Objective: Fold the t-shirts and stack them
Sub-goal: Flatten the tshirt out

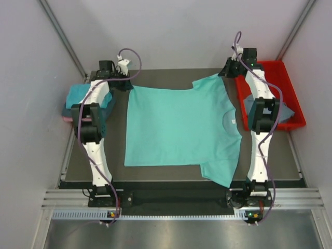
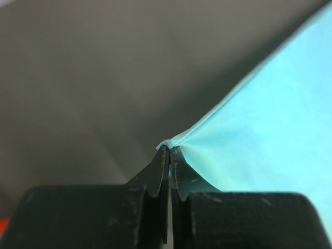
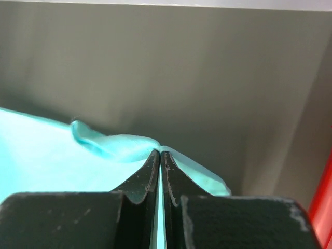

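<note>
A turquoise t-shirt (image 1: 176, 127) is spread out, its far edge held up over the dark table, collar to the right. My left gripper (image 1: 126, 84) is shut on its far left hem corner, where the cloth (image 2: 270, 135) bunches between the black fingertips (image 2: 161, 163). My right gripper (image 1: 226, 72) is shut on the far sleeve, whose folded edge (image 3: 116, 145) is pinched at the fingertips (image 3: 153, 161). A stack of folded shirts, teal (image 1: 78, 96) on top and pink (image 1: 67, 119) at the bottom, sits at the table's left edge. A slate grey-blue shirt (image 1: 282, 111) lies in the red tray.
The red tray (image 1: 282, 83) stands at the far right, beside my right arm. Its red edge shows in the right wrist view (image 3: 322, 207). Grey walls close in the table at the back and sides.
</note>
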